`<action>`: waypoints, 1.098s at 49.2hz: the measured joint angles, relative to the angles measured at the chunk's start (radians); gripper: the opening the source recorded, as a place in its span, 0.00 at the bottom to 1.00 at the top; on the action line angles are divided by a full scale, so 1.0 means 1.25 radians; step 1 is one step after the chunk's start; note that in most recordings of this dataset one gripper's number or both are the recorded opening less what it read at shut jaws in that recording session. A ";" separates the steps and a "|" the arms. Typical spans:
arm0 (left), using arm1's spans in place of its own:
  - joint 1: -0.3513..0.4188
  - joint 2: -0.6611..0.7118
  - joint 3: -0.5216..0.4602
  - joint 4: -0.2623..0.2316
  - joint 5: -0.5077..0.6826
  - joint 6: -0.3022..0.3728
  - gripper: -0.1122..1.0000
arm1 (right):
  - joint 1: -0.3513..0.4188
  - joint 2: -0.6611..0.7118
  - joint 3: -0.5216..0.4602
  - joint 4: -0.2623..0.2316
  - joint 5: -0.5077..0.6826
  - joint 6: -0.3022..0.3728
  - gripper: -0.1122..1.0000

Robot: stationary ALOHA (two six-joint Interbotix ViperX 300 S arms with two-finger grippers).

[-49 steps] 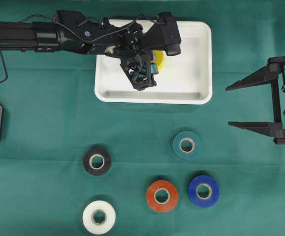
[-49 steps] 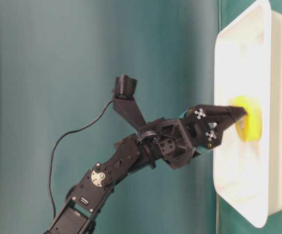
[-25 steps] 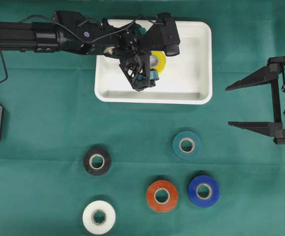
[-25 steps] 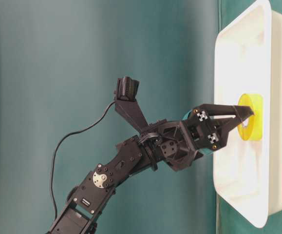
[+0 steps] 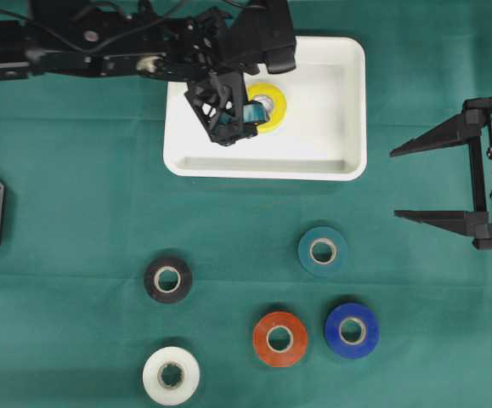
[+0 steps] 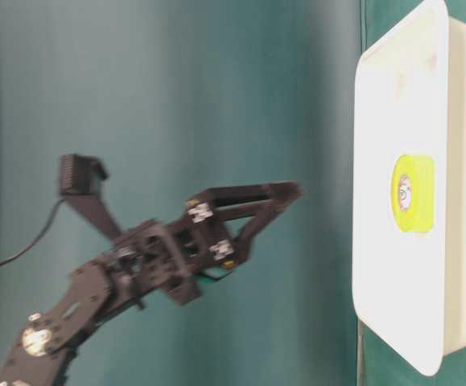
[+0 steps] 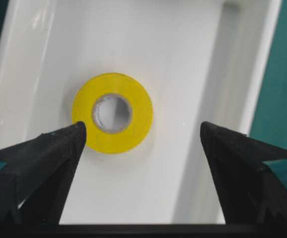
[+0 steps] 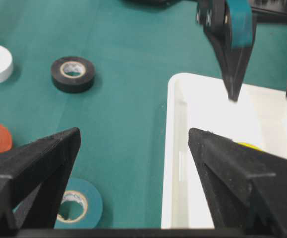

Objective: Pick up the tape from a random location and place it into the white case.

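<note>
The left gripper point(image 5: 244, 119) is hanging over the case point(image 5: 330, 157) with its jaws spread wide and nothing between them. The yellow tape point(image 5: 267, 107) is lying flat on the case floor, hole up, so it has no long axis to line up with. In the overhead view it is sitting at about four to five o'clock from the fingertips; in the left wrist view it is lying near the left finger point(image 7: 44, 158) and well apart from the right one. In the table-level view the left gripper point(image 6: 277, 193) is standing clear of the tape, though that picture is blurred, so the gap is only a fair guess.

Five more rolls are lying on the cloth point(image 5: 76, 204) below the case: black point(image 5: 167, 280), white point(image 5: 171, 375), orange point(image 5: 279, 338), teal point(image 5: 323, 251) and blue point(image 5: 352, 330).

The right gripper point(image 5: 398, 184) is waiting at the right edge, jaws wide and empty. It is nearer the teal and blue rolls, which are lying at about eight o'clock from it; the black and white ones are lying on the left arm's side.
</note>
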 measured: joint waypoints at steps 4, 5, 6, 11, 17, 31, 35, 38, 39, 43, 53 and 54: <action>-0.001 -0.018 -0.009 0.000 0.027 0.000 0.96 | -0.001 0.000 0.001 0.000 0.000 0.000 0.91; -0.002 -0.022 -0.011 0.000 0.031 0.000 0.96 | -0.001 0.000 0.001 0.000 0.000 -0.001 0.91; -0.002 -0.027 -0.012 0.000 0.034 0.000 0.96 | 0.000 0.000 0.000 0.000 0.000 0.000 0.91; -0.004 -0.042 -0.015 0.000 0.038 0.000 0.96 | -0.001 0.000 0.001 0.000 0.000 0.000 0.91; -0.002 -0.048 -0.013 0.000 0.039 0.000 0.96 | 0.000 0.000 0.001 0.000 0.000 0.000 0.91; -0.058 -0.054 -0.011 0.000 0.043 -0.004 0.96 | 0.000 -0.001 0.000 0.000 0.000 0.001 0.91; -0.106 -0.061 -0.005 0.000 0.043 -0.004 0.96 | 0.000 -0.001 0.001 0.000 0.001 0.000 0.91; -0.141 -0.069 0.001 0.000 0.039 -0.002 0.96 | 0.000 0.000 0.001 0.000 0.001 0.001 0.91; -0.151 -0.071 0.002 0.000 0.039 -0.002 0.96 | 0.001 0.000 0.001 0.000 0.001 0.001 0.91; -0.178 -0.082 0.012 -0.001 0.027 0.000 0.96 | 0.000 -0.001 0.000 0.000 0.000 0.001 0.91; -0.179 -0.125 0.054 -0.001 -0.005 -0.001 0.96 | 0.001 0.000 0.001 0.001 0.000 0.001 0.91; -0.179 -0.133 0.059 -0.001 -0.009 -0.001 0.96 | 0.001 -0.001 0.001 0.000 0.000 0.001 0.91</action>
